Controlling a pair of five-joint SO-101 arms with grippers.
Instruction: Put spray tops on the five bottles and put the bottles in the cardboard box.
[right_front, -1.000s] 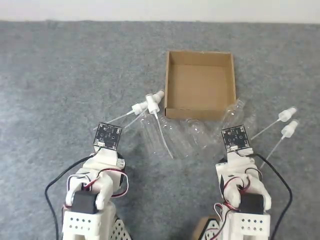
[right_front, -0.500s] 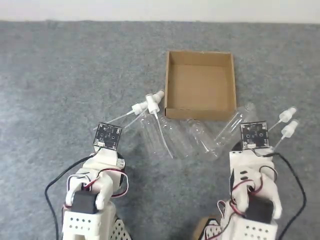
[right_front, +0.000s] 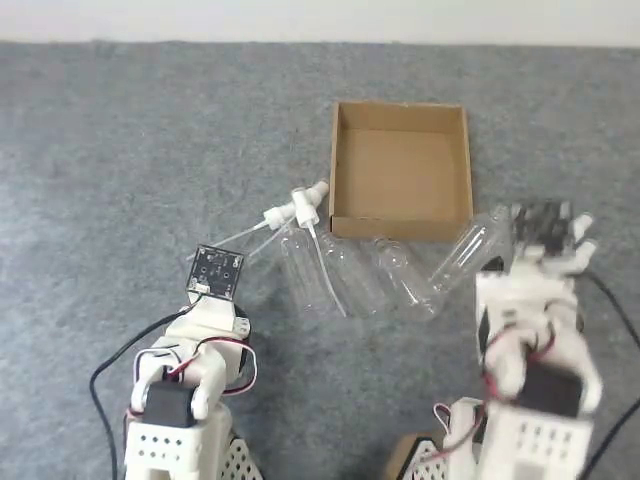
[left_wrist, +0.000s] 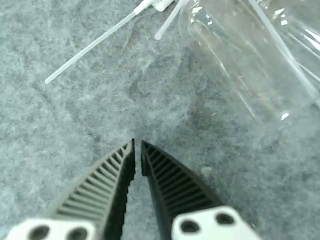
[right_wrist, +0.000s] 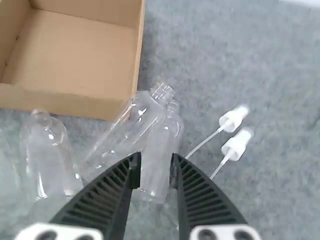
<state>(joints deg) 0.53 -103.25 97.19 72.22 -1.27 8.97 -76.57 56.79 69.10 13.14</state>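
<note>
The left gripper (left_wrist: 137, 146) hung low over the table (right_front: 120, 150) near its front edge, jaws all but together and holding nothing, with a bottle (left_wrist: 240, 65) just beyond it. Clear bottles (right_front: 345, 275) lay on their sides in a loose row across the middle, none capped. The right gripper (right_wrist: 152, 167) hovered over the two at the right end (right_wrist: 127, 132), jaws a little apart and empty. These two lay touching, necks towards the box. Two tops (right_wrist: 234, 118) lay just right of them, and three more (right_front: 300, 205) were bunched at the row's left end. The box (right_front: 400, 228) sat just behind the row, with no bottle in it.

The step looked like a first pick on the right. The jaws would need to straddle one bottle only, which probably meant opening wider and closing across the body near the shoulder, since smooth round plastic could roll or squirt out. A top would be better taken by its head than by its thin tube.

The table was covered in grey felt-like matting. A pale strip ran behind its far edge.
</note>
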